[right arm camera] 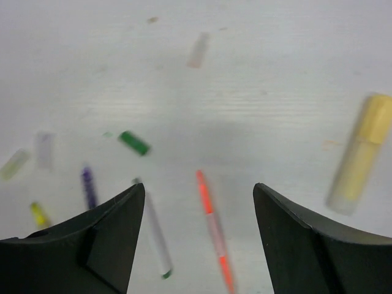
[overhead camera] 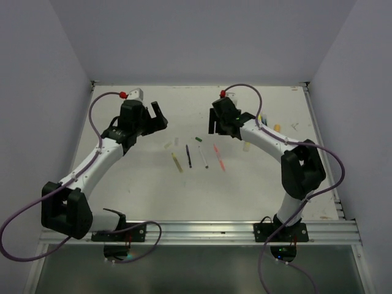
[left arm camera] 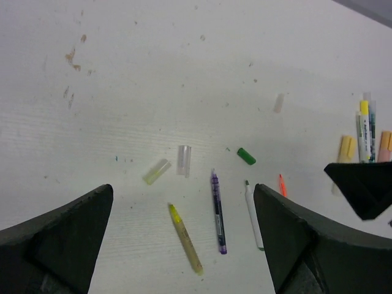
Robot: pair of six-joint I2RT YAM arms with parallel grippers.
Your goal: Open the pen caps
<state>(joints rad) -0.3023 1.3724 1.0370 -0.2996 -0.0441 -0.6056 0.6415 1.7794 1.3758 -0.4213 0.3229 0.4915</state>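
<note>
Both hung wide open and empty over the tabletop [overhead camera: 153, 190], the left end effector [left arm camera: 184, 190] and right end effector [right arm camera: 199, 187] either side of 4 bared pens [left arm camera: 217, 211], loose pen caps [left arm camera: 246, 156] lying just beyond them, jaws apparently spread ready for a capped highlighter [right arm camera: 358, 153].

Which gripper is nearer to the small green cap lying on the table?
Right. The right gripper hangs close beside the green cap on its right; the left gripper is farther away on its left.
</note>
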